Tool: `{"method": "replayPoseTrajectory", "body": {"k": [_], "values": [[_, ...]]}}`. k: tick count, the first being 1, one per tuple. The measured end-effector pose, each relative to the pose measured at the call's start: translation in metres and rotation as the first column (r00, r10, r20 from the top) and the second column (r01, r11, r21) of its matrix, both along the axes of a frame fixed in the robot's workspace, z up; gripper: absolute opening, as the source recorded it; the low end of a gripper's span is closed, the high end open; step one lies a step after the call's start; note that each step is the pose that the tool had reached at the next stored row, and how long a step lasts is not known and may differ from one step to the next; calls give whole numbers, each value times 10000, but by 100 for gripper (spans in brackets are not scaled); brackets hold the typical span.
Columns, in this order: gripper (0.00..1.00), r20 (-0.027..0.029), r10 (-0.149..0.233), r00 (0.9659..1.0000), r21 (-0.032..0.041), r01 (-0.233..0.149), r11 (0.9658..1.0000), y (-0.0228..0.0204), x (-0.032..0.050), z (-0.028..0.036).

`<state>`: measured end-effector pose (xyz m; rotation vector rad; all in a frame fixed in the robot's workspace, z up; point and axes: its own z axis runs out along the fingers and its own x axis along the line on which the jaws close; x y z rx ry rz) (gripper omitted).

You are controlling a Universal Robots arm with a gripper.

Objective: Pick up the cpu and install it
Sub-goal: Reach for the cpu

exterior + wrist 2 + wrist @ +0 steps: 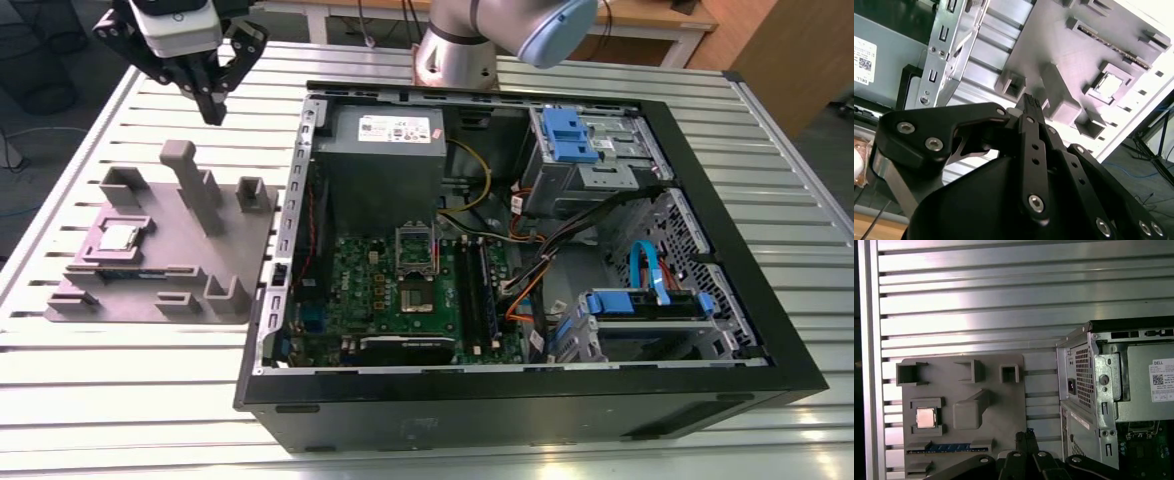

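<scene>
Brightly, evenly lit from overhead; glaring off the slatted table [979, 305]; dim, shadowed inside the computer case [507, 395].

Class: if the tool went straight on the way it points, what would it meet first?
The tool would probably meet the grey fixture near its tall post, not the cpu; depth is unclear, possibly the slatted table beside it.

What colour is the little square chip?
The cpu is shiny silver-grey with a pale rim, clearest in the first wrist view.
</scene>
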<state>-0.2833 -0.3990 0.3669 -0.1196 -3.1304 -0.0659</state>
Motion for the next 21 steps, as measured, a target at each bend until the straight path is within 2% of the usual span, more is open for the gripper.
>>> {"method": "replayPoseTrajectory", "body": {"k": [9, 21], "values": [[11, -3, -1, 10000, 0, 1, 10000, 0, -14, 0], [11, -3, -1, 10000, 0, 1, 10000, 0, -98, -1]]}}
